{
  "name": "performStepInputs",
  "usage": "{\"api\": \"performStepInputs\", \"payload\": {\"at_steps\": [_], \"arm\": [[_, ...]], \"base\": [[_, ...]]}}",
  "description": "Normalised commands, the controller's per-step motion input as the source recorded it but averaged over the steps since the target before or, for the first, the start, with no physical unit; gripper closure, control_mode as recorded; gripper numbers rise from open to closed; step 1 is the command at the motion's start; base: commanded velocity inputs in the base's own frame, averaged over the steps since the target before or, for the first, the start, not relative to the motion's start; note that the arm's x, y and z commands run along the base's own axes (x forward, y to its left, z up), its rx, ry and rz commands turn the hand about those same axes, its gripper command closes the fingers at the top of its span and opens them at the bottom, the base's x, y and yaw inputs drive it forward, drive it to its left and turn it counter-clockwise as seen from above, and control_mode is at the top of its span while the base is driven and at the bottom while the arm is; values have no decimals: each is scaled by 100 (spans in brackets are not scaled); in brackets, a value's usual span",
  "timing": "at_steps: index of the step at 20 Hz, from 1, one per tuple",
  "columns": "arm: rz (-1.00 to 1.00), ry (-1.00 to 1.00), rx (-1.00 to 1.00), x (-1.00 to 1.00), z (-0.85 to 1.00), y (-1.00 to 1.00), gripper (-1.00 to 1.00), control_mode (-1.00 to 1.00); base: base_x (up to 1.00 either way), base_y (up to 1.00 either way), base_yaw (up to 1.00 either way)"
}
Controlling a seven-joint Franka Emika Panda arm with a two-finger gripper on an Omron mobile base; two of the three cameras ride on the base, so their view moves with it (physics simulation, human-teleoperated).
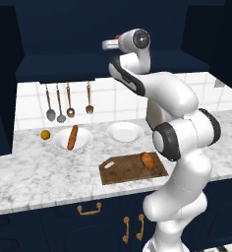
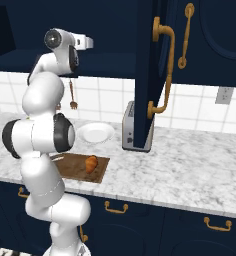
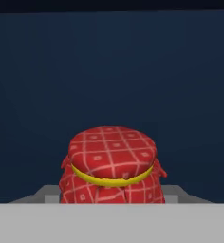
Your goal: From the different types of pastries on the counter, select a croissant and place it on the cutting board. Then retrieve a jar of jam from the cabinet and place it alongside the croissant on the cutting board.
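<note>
The jar of jam (image 3: 112, 166) has a red checked cloth lid with a yellow band and sits very close in the hand view, low and centred. It also shows as a small red spot (image 1: 118, 37) just past my gripper (image 1: 109, 44). The gripper (image 2: 86, 42) is raised into the dark navy cabinet (image 1: 64, 29). Its fingers stand on either side of the jar, but their grip is hidden. The croissant (image 1: 147, 160) lies on the right part of the cutting board (image 1: 123, 172) on the counter (image 1: 34, 172). In the right base view the croissant (image 2: 91, 163) sits on the cutting board (image 2: 72, 167).
A baguette (image 1: 72, 137) lies on a white plate (image 1: 83, 142), beside an empty plate (image 1: 125, 132) and a small orange fruit (image 1: 45, 134). Utensils (image 1: 69, 103) hang on the tiled wall. An open cabinet door (image 2: 150, 70) and a toaster (image 2: 130, 125) stand to the right.
</note>
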Motion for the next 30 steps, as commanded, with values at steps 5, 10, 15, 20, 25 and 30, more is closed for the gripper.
{"api": "performStepInputs", "payload": {"at_steps": [5, 10, 15, 20, 25, 30], "arm": [[0, -16, 2, -65, 50, 0, 100, -100], [0, -14, 2, -95, 4, 0, 100, -100], [0, -4, 4, -100, -47, 4, 100, -100], [0, -1, 3, -100, -50, 8, 100, -100], [0, 0, 0, -100, -60, 14, 100, -100], [0, 0, 0, -100, -70, 29, 100, -100]], "base": [[0, 0, 0], [0, 0, 0], [0, 0, 0], [0, 0, 0], [0, 0, 0], [0, 0, 0]]}}
